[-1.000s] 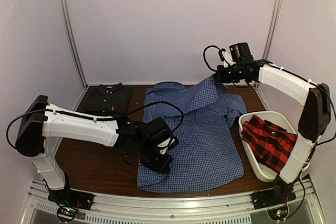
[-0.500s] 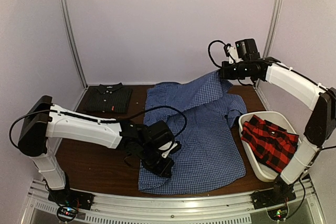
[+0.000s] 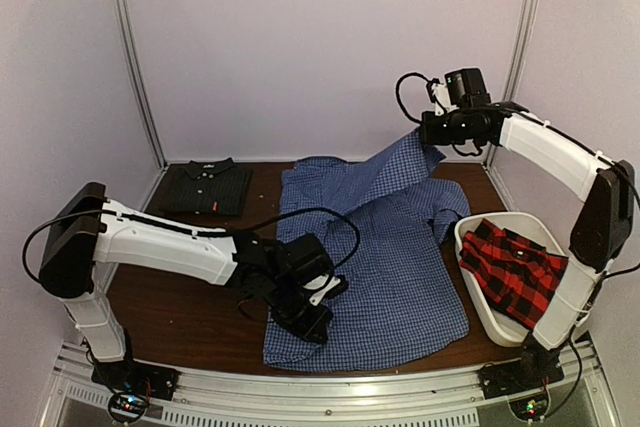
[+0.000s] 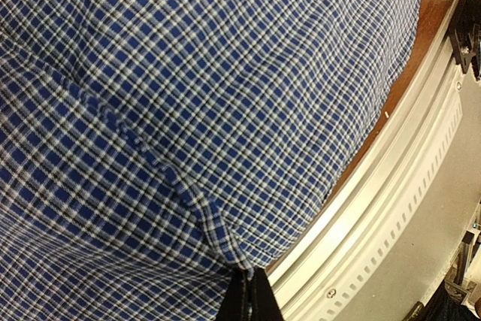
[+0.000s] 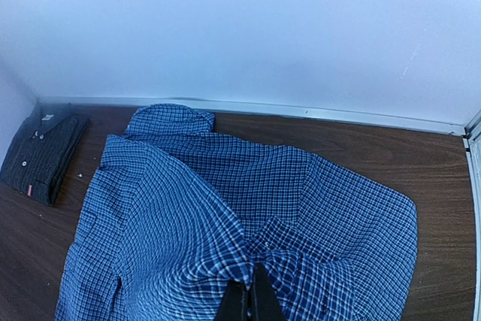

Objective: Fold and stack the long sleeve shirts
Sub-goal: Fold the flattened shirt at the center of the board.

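Observation:
A blue gingham shirt [image 3: 390, 257] lies spread over the middle of the table. My left gripper [image 3: 305, 327] is shut on its near hem [image 4: 240, 257], close to the table's front rail. High at the back right, my right gripper [image 3: 428, 137] is shut on a pinch of the same shirt [image 5: 225, 223] and holds it lifted off the table. The dark charcoal shirt [image 3: 205, 187] sits folded at the back left, also in the right wrist view [image 5: 41, 155]. A red-and-black plaid shirt [image 3: 510, 267] lies crumpled in the tub.
A white plastic tub [image 3: 478, 312] stands at the right edge of the table. A metal rail [image 3: 330, 387] runs along the near edge and shows in the left wrist view [image 4: 391, 186]. Bare brown tabletop [image 3: 180, 317] lies under my left arm.
My right gripper rose and shifted right with the shirt pinch over the last second. My left gripper slid slightly nearer the rail, dragging the hem.

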`<state>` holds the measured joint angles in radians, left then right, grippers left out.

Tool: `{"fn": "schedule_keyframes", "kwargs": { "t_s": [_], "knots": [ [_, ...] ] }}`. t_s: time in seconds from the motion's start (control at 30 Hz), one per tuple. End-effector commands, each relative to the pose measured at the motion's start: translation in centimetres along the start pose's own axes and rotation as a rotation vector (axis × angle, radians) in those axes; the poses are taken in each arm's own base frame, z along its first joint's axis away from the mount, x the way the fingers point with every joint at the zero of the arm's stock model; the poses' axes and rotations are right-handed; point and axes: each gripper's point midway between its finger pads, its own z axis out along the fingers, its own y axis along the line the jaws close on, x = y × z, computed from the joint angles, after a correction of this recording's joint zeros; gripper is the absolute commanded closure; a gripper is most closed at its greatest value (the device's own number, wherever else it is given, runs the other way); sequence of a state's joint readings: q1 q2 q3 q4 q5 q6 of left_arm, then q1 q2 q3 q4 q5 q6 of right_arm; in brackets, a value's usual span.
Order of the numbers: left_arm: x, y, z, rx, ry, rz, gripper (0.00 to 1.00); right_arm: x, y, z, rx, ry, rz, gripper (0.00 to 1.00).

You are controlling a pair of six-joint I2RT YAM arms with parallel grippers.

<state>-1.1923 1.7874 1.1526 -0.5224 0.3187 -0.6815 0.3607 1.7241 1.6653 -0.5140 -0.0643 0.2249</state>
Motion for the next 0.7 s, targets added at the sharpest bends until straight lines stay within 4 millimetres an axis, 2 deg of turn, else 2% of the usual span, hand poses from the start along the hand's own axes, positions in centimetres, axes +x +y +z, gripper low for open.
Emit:
{"fn": "schedule_keyframes", "kwargs": {
  "t_s": [0.0, 0.3, 0.67],
  "knots": [
    [-0.8, -1.4, 0.1, 0.046, -0.016, 0.043, 1.0, -0.7, -1.4, 0.4, 0.053, -0.005, -0.011, 1.0],
    [-0.7, -1.5, -0.1, 0.053, -0.015, 0.053, 1.0, -2.3, -2.3, 2.0, 0.071, -0.006, -0.01, 1.0],
    [-1.0, -1.9, -0.3, 0.067, -0.028, 0.061, 1.0, -2.3, -2.0, 3.5, 0.062, 0.018, -0.006, 1.0]
  ]
}}
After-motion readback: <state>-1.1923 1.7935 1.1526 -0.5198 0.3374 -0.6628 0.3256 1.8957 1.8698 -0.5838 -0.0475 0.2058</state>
